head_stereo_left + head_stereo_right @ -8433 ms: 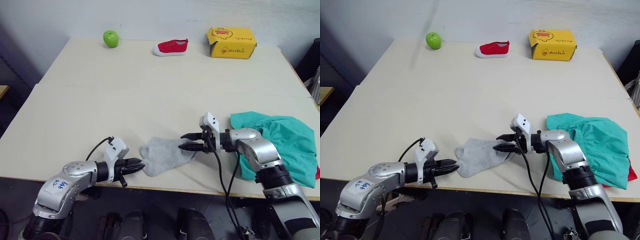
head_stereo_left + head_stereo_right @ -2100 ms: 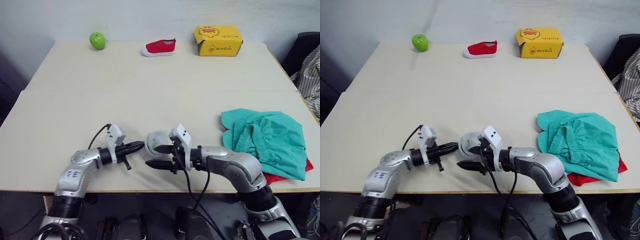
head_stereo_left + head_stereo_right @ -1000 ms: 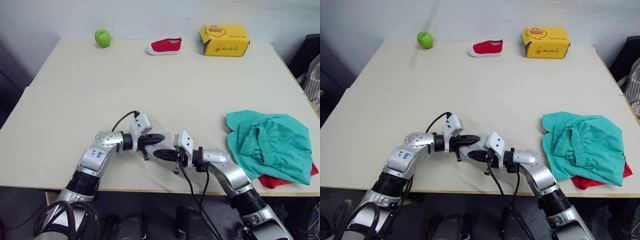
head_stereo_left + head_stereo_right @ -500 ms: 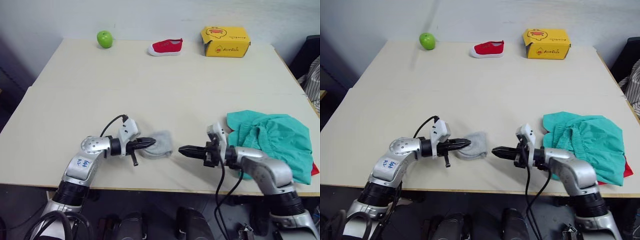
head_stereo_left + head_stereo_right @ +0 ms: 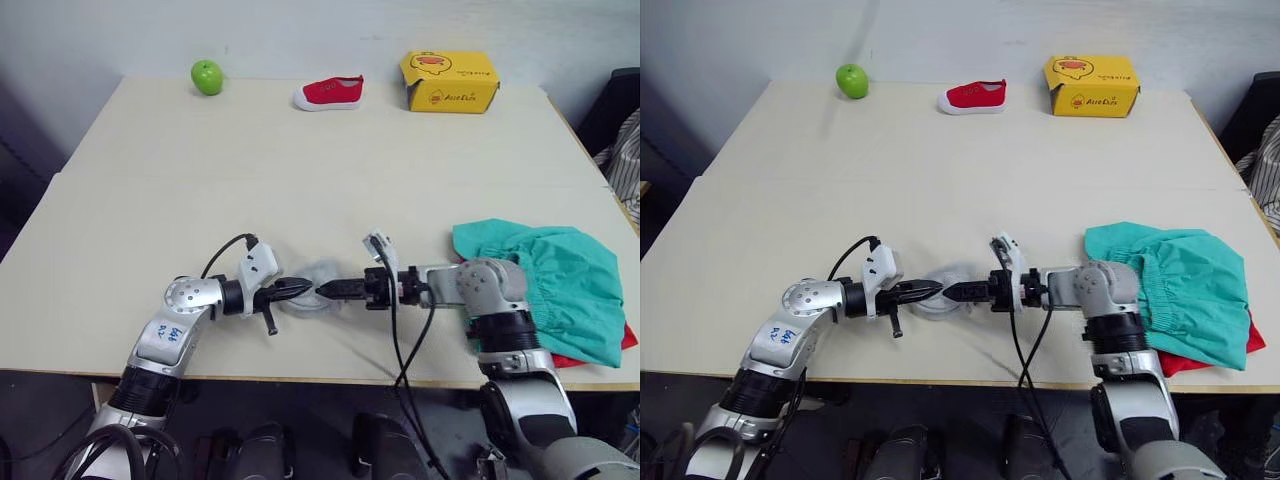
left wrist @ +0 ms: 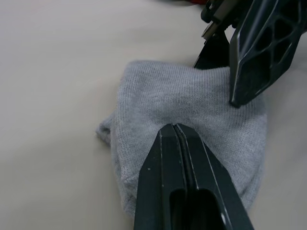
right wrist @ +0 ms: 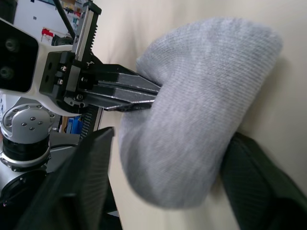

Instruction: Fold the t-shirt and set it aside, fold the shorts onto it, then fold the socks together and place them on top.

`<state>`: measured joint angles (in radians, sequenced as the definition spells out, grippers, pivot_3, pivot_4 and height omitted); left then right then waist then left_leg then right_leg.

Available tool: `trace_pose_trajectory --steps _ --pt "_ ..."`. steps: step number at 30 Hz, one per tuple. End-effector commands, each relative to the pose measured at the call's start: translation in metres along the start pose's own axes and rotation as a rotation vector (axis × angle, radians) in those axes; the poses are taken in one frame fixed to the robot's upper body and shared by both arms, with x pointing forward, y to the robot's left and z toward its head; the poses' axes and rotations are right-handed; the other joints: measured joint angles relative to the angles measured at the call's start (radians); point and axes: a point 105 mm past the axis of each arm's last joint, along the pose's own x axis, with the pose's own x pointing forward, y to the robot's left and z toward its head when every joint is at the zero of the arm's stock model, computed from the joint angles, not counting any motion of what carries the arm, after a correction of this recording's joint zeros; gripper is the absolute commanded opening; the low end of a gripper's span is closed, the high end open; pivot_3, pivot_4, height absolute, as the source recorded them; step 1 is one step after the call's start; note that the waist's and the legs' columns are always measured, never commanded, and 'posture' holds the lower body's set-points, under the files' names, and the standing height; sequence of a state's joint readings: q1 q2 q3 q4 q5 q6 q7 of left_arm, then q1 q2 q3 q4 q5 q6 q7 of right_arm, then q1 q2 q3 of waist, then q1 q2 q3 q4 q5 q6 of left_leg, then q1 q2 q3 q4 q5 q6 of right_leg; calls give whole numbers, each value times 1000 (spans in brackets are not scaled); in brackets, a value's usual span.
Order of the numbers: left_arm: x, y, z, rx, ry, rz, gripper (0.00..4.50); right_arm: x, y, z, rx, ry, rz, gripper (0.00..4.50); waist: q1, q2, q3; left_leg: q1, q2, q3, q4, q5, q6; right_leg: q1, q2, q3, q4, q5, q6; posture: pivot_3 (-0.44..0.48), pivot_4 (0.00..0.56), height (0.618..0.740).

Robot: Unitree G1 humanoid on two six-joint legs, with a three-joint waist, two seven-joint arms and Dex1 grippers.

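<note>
- Where the two hands meet near the front edge of the pale surface (image 5: 150,180), the small bundle of light grey knit socks (image 5: 318,298) lies between them.
- The left hand (image 5: 292,289) is clamped on one side of the bundle.
- The right hand (image 5: 335,290) straddles the other side, fingers spread.
- Soft and light, the bundle will likely unroll; grip across its full thickness.
- The teal-green cloth shorts (image 5: 560,280) cover the bright red t-shirt (image 5: 622,342), well apart to the right.

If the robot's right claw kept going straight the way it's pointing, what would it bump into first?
The grey socks: the right gripper already straddles the bundle with open fingers. Just past it comes the left gripper, shut on the socks from the opposite side.
</note>
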<state>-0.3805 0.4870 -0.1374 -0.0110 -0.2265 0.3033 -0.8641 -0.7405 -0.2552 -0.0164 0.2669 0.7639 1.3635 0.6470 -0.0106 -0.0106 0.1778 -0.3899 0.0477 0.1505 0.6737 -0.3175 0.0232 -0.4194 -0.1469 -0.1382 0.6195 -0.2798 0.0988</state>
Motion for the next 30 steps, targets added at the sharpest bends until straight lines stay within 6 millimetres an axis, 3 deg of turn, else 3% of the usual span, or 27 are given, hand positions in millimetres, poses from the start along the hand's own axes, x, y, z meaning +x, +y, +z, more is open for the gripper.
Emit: trace_pose_trajectory --steps 1,4,7,11,14,16,19,21,22,26,30 --pt "-3 0 -4 3 8 14 0 3 4 16 -6 -73 19 1667 -2 0 0 0 0 0 0 0 0 0 0 0 0 0 0 0 150 740" --pt "-5 2 -6 5 16 26 0 -3 10 13 -15 -74 62 610 -4 0 0 0 0 0 1 0 0 0 0 0 1 0 0 0 150 740" --pt "-2 -1 6 -27 -50 0 0 -20 20 12 -66 -70 108 162 3 0 0 -1 0 -1 2 0 1 0 0 0 1 0 1 0 150 740" --pt "-7 -24 42 -101 -214 -147 932 -93 71 21 -181 -64 308 162 8 1 1 -11 -1 -1 7 -1 3 -9 -1 1 1 1 2 0 150 740" --pt "-20 -35 72 -80 -367 -170 1876 -161 77 38 -202 -126 173 162 10 2 2 -15 -1 -1 9 -2 4 -11 -1 1 0 2 3 0 150 740" --pt "-26 -41 82 -85 -422 -179 2547 -190 75 43 -217 -156 69 162 10 2 2 -15 -1 -1 9 -2 5 -9 -1 0 -2 2 4 0 150 740" --pt "-35 -51 93 -81 -467 -196 3539 -260 60 47 -279 -191 -223 162 9 2 2 -14 -1 -1 9 -3 5 -8 0 0 -8 2 4 0 150 740" --pt "-37 -53 93 -82 -464 -197 4193 -287 49 43 -295 -160 -348 162 8 3 2 -13 -2 0 9 -3 5 -8 0 2 -8 3 5 0 150 740" --pt "-38 -54 93 -83 -461 -197 4487 -293 45 42 -299 -143 -377 162 4 3 2 -13 -2 1 9 -3 5 -8 0 2 -8 3 5 0 150 740" --pt "-47 -53 93 -75 -447 -201 4500 -325 7 23 -285 -55 -534 162 -13 3 2 -10 0 3 9 -2 4 -7 1 4 -8 4 6 0 150 740" --pt "-56 -51 92 -64 -407 -224 4500 -324 -30 17 -257 -32 -583 162 -20 4 2 -11 0 4 9 -1 3 -9 1 5 -7 4 6 0 150 740"
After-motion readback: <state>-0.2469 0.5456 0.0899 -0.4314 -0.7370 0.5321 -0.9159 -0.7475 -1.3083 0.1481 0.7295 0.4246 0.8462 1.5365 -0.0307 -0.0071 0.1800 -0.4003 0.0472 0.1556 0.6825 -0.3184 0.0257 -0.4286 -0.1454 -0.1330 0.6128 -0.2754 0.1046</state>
